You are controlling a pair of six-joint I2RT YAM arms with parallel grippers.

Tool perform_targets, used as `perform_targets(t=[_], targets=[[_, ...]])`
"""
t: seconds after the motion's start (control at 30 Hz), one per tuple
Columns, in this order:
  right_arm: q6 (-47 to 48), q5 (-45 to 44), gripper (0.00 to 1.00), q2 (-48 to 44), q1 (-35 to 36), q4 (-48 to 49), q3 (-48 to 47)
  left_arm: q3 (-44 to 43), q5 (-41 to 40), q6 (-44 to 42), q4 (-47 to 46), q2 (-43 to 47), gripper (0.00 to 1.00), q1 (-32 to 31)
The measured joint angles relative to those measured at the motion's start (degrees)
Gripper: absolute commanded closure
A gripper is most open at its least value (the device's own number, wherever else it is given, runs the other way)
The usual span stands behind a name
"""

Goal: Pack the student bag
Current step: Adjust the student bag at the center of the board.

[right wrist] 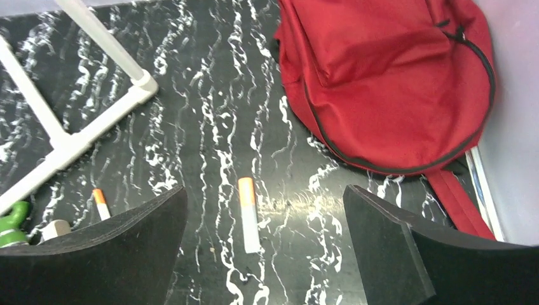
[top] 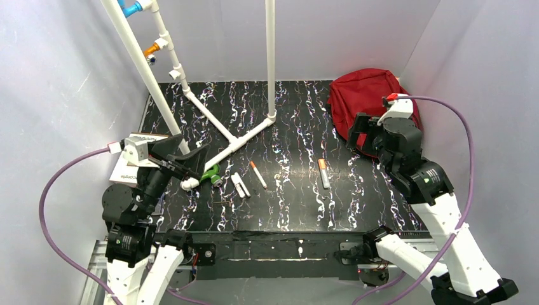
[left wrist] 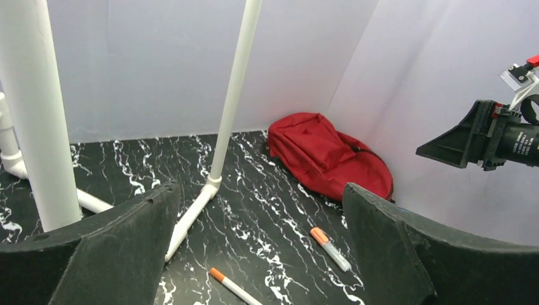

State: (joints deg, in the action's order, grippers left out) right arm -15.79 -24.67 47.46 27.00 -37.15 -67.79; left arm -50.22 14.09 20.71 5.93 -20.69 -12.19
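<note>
The dark-red student bag (top: 363, 94) lies flat at the far right corner of the black marbled table, zips shut as far as I can see. It also shows in the left wrist view (left wrist: 321, 155) and the right wrist view (right wrist: 388, 76). My right gripper (top: 360, 135) hovers at the bag's near-left edge, open and empty (right wrist: 264, 248), near a thick orange-capped marker (right wrist: 248, 215). My left gripper (top: 189, 157) is open and empty (left wrist: 260, 254) at the left, raised over the table. A thin orange-capped pen (top: 258, 174) and the marker (top: 323, 173) lie mid-table.
A white PVC pipe frame (top: 222, 130) stands across the left and middle of the table. A green clip (top: 210, 173) and two small white pieces (top: 240, 185) lie by its near end. A white book (top: 130, 166) lies under my left arm. Grey walls close in.
</note>
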Motion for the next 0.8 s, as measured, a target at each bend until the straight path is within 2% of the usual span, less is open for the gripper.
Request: perform_targets(t=[0.3,0.5,0.57,0.63,0.73,0.8], targets=[[-0.7,-5.2,0.00,3.4,0.0,-1.9,0.3,0.0,1.5,-0.8,4.0,-3.3,0.01,-0.7],[-2.0,-3.7,0.00,19.0,-3.4,6.4,4.8,0.0,4.2,-0.4,7.6,-6.4,0.01,-0.7],[-3.8,1.4,0.00,24.2,-8.7,8.9,7.1,0.0,5.3,-0.2,9.4,-7.2,0.01,-0.7],[-6.4,6.9,0.00,27.4,-17.1,11.3,9.5,0.0,6.4,-0.2,11.0,-7.4,0.01,-0.7],[-10.6,10.9,0.00,29.5,-29.4,13.9,12.0,0.0,8.1,-0.2,13.3,-6.7,0.01,-0.7],[-13.6,12.5,0.00,29.5,-34.9,15.8,13.8,0.1,9.0,-0.3,14.3,-6.0,0.01,-0.7]])
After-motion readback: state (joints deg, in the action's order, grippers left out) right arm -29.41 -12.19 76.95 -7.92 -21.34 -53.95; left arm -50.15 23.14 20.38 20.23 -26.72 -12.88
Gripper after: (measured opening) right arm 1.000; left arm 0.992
